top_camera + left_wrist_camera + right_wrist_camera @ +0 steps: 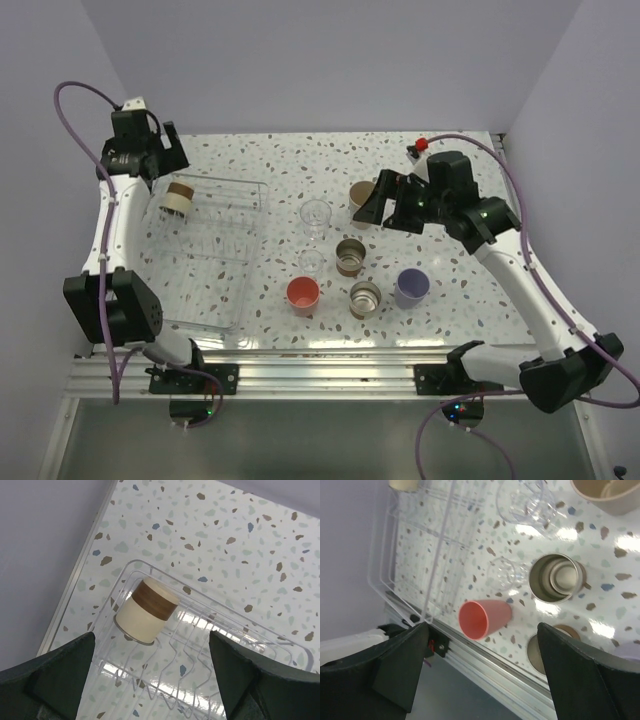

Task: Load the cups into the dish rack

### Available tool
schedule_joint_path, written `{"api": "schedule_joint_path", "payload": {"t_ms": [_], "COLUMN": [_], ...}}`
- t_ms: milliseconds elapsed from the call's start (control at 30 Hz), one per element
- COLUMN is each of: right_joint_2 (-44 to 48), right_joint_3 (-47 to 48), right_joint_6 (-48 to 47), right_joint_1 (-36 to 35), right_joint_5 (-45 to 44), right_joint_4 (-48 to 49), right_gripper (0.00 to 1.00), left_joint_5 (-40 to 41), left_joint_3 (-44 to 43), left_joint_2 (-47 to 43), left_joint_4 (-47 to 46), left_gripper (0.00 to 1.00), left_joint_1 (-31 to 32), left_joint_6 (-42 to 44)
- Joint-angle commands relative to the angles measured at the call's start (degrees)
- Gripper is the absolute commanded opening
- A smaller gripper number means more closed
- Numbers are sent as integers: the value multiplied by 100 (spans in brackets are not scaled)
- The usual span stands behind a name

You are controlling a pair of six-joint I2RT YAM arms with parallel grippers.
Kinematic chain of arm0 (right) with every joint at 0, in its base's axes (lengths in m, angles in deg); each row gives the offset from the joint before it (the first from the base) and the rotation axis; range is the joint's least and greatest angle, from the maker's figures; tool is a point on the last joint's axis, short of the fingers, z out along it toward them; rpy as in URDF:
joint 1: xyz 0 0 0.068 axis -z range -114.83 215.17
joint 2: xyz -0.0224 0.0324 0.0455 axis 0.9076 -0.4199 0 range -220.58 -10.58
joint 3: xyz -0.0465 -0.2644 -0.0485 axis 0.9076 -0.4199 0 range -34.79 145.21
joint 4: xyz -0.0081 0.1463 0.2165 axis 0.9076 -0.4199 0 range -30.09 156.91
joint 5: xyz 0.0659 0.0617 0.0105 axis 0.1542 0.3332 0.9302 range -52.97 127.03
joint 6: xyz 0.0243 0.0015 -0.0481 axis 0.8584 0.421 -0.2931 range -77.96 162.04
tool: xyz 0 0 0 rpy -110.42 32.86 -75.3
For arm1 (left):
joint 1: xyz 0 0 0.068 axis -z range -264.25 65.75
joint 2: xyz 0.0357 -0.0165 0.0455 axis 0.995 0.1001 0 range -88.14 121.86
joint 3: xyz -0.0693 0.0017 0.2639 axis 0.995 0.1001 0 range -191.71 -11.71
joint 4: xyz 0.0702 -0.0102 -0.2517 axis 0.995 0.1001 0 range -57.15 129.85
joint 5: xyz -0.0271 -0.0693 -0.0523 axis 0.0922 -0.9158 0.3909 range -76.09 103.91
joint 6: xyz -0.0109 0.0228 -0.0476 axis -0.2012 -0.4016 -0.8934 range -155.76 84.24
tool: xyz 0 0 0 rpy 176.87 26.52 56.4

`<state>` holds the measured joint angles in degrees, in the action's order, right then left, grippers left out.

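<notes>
Nearest the overhead camera sit the two arm bases, and beyond them the speckled bench carries the clear dish rack on the left, with one brown-banded cup at its far end. The left pincer hangs just behind that cup, apart from it. Seven cups stand upright to the right of the rack: the tall beige cup just beside the right pincer, two clear cups, two more banded cups, a coral-red cup and a lavender cup. From the left wrist, the left pincer is spread wide and empty, and the brown-banded cup sits ahead of it, tilted mouth-down in the rack's corner. From the right wrist, the right pincer is likewise wide and holds nothing. The coral-red cup lies ahead between its fingers, and the tall beige cup is at the top edge. By my judgement the right arm is nearer every loose cup. Their long axes run vertical, so a grasp from the side suits, followed by a carry leftward to the rack.
</notes>
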<state>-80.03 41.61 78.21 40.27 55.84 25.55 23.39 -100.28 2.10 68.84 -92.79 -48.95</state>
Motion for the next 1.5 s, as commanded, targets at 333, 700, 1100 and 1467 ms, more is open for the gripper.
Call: {"api": "schedule_joint_path", "payload": {"t_ms": [333,700,1100,1467], "right_joint_2": [-1193,-1958,-2932,-3619], "right_joint_3": [-20,-29,542,877], "right_joint_6": [-822,-962,-1102,-1252], "right_joint_1": [-1393,-1429,-1429,-1429], "right_joint_5": [-1397,-1819,-1731,-2170], "right_joint_4": [-962,-408,-118,-337], "right_gripper": [80,69,65,43], "left_joint_5": [-1106,-1545,-1615,-1607], "left_joint_3": [1183,2335,2442,2626], "left_joint_2": [-1833,-2721,-2748,-2810], "left_joint_4": [-48,-144,-162,-224], "left_gripper": [98,95,94,93], "left_joint_1": [45,159,186,186], "left_joint_6": [-483,-913,-931,-940]}}
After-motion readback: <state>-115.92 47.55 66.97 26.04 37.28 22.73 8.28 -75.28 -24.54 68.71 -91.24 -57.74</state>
